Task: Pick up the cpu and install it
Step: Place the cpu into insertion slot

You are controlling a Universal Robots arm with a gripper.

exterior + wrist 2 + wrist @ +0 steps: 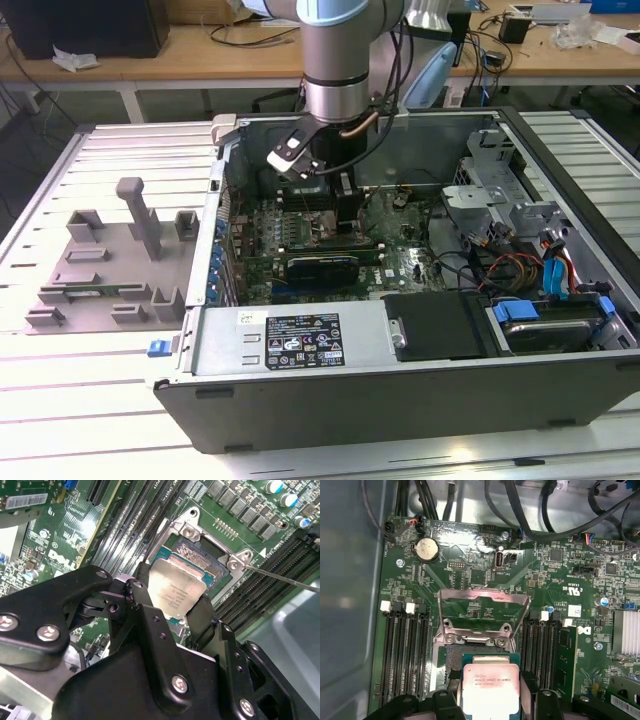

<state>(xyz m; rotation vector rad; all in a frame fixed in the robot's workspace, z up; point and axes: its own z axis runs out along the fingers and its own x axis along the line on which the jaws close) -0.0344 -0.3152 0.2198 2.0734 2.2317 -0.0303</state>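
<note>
The cpu (pixel 176 591) is a flat square chip with a shiny silver top and a green rim, also seen in the first wrist view (pixel 490 685). My gripper (pixel 172 605) is shut on it, one black finger (pixel 142 597) against each opposite edge. The chip hangs low over the open motherboard socket (pixel 192 532), partly covering it. I cannot tell whether it touches the socket. In the first wrist view the socket's metal load plate (pixel 482 607) stands flipped open beyond the chip. In the exterior view my gripper (pixel 345 210) reaches down into the open computer case (pixel 300 345).
Black memory slots (pixel 402 650) flank the socket on both sides. A thin socket lever (pixel 285 577) sticks out beside the frame. Cables (pixel 510 265) and drive bays fill the case's right in the exterior view. A grey parts fixture (pixel 110 260) lies at that view's left.
</note>
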